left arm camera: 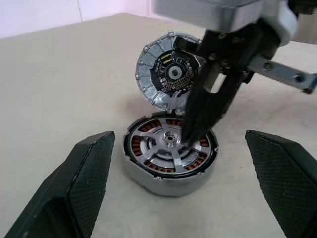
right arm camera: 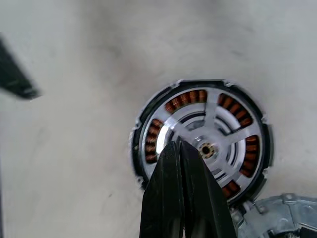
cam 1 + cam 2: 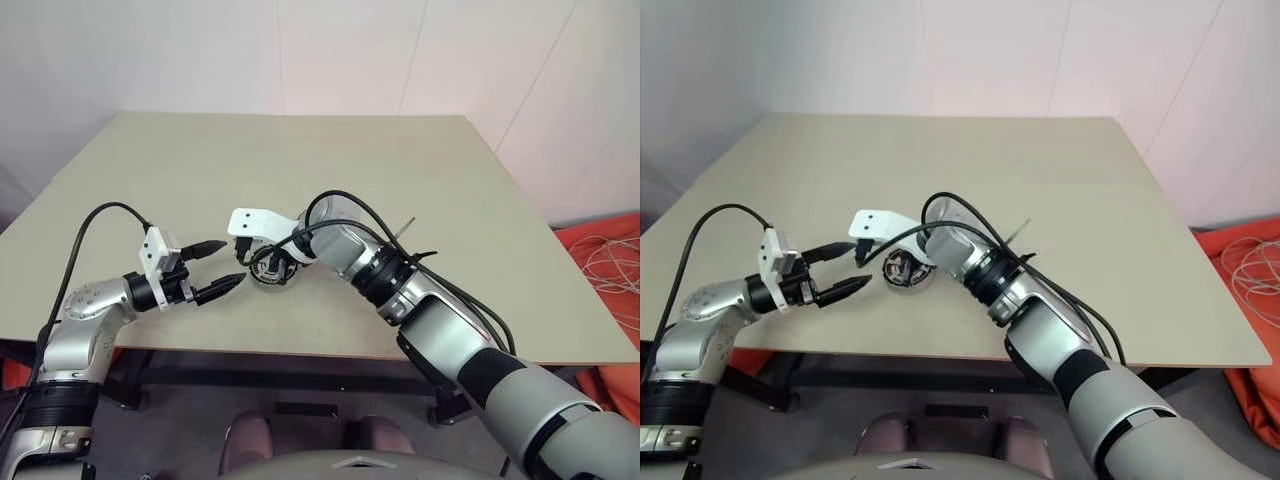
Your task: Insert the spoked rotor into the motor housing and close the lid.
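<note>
Beige surface [image 3: 420, 200] carries the motor housing [image 1: 171, 154] near its front edge. Spoked rotor [image 2: 210, 144] sits flat inside the housing, copper windings visible between its spokes. Lid [image 1: 166, 74] stands tilted, leaning against the housing's far side. Right gripper [image 2: 184, 163], fingers pressed together, points down onto the rotor beside its hub. Left gripper [image 3: 222, 265], fingers spread, holds nothing just beside the housing.
</note>
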Robot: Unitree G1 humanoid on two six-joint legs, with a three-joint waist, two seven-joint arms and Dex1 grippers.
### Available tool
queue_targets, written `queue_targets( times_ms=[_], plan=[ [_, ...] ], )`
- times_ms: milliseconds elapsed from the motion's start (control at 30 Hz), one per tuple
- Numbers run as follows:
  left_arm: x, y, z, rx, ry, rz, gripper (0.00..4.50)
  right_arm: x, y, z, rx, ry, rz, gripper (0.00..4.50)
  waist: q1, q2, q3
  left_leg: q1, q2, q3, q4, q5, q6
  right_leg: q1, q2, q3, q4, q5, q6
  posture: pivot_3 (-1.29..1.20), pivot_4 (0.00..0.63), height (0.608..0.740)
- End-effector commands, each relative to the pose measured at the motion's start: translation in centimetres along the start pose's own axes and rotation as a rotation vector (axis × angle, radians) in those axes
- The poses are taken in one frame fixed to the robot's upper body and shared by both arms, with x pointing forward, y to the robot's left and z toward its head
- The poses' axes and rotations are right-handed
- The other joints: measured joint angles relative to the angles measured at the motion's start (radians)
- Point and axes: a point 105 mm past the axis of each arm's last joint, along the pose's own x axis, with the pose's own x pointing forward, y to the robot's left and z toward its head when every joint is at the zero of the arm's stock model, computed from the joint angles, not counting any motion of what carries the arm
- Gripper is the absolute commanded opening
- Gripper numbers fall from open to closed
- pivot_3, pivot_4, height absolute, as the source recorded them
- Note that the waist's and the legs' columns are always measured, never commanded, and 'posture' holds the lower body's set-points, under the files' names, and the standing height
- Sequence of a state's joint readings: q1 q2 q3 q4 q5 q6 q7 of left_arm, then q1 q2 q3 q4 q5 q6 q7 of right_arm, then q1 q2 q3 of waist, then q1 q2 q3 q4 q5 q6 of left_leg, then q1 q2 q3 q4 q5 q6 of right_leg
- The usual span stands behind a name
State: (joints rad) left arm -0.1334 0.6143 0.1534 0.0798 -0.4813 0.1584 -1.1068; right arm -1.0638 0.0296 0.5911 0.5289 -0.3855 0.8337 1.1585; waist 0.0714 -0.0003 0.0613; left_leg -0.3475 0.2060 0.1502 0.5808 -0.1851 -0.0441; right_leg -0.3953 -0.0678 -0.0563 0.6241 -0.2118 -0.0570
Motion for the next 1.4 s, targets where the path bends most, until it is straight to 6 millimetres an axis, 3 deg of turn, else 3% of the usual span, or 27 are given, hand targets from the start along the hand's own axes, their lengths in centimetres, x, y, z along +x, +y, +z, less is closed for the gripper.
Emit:
queue_targets(
  times_ms=[33,167,433,633,833,1000,1400],
  plan=[
    [-0.7,0.4,1.2,0.057,-0.016,0.024,4.50,-1.1,-0.1,1.9,-0.062,-0.076,0.010,0.04,0.000,0.000,0.000,0.000,0.000,0.000,0.000,0.000,0.000,0.000,0.000,0.000,0.000,0.000,0.000,0.00,0.000,0.740],
    [-1.5,0.9,1.1,0.060,-0.003,0.051,4.50,-2.4,0.1,2.5,-0.125,-0.114,0.011,0.04,0.000,0.000,0.000,-0.001,0.000,0.000,-0.001,0.000,-0.001,-0.002,0.001,0.000,0.000,0.000,0.000,0.00,0.000,0.740],
    [-1.8,1.2,1.3,0.064,0.003,0.057,4.50,-5.9,2.2,2.1,-0.438,-0.129,0.043,2.57,0.007,-0.001,0.000,0.000,0.000,0.000,-0.001,0.000,-0.001,-0.001,0.001,0.000,0.000,0.000,0.000,0.00,0.000,0.740],
    [-1.7,1.3,1.3,0.068,0.010,0.050,4.50,-6.5,1.8,1.6,-0.632,-0.122,0.057,4.48,0.006,-0.001,0.000,0.001,0.000,0.000,-0.001,0.001,-0.002,-0.001,0.001,0.000,0.000,0.000,0.000,0.00,0.000,0.740],
    [-1.9,1.6,1.6,0.077,0.011,0.055,4.50,-6.5,-0.5,2.4,-0.852,-0.155,0.017,4.48,-0.002,-0.001,0.000,0.001,0.000,0.000,0.000,0.001,-0.002,-0.001,0.001,0.000,0.001,0.001,-0.001,0.00,0.000,0.740],
    [-2.4,1.6,1.8,0.082,0.012,0.068,4.50,-4.4,-0.8,-0.1,-1.057,-0.061,0.058,4.48,-0.002,-0.002,-0.001,-0.001,0.000,0.000,0.000,0.001,-0.001,-0.002,0.001,0.000,0.000,0.001,-0.002,0.00,0.000,0.740],
    [-2.7,1.3,2.0,0.086,0.016,0.080,4.50,-1.9,-0.9,-3.7,-1.193,0.054,0.137,4.48,-0.004,-0.002,0.000,-0.003,0.001,0.001,0.001,0.000,-0.001,-0.003,0.005,0.000,0.000,0.001,-0.003,0.00,0.000,0.740]
  ],
)
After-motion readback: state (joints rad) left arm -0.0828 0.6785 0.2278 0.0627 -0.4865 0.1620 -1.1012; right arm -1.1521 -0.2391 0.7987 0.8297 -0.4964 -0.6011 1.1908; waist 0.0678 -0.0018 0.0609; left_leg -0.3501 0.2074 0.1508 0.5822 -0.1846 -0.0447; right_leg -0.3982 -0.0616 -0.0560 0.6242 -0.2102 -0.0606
